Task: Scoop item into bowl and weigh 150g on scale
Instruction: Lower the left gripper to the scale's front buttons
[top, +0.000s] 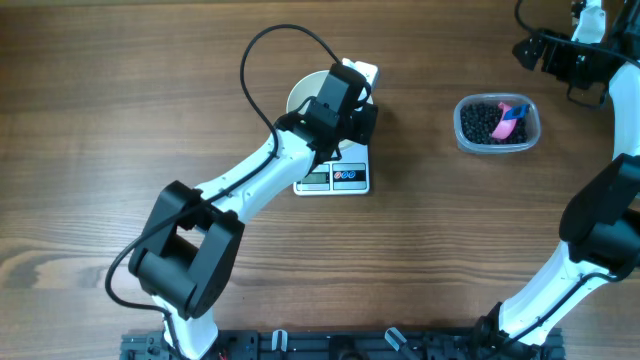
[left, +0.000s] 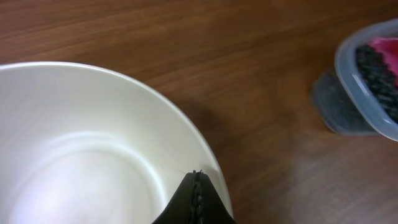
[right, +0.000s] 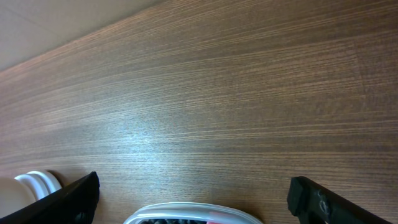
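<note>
1. Black beans (top: 480, 125) all lie in the clear tub (top: 460, 118) beside a pink scoop (top: 510, 120), well apart from the white bowl (left: 93, 143), which is empty.
2. I judge the bowl sits on the scale (top: 335, 178); my left arm hides most of it.
3. My left end effector (left: 196, 193) is pinched closed at the bowl's rim. I cannot tell whether it grips the rim.
4. My right end effector (right: 193, 198) hangs wide above the tub, holding nothing.
5. Scooping has not begun. Next I must move the left one off the bowl.
</note>
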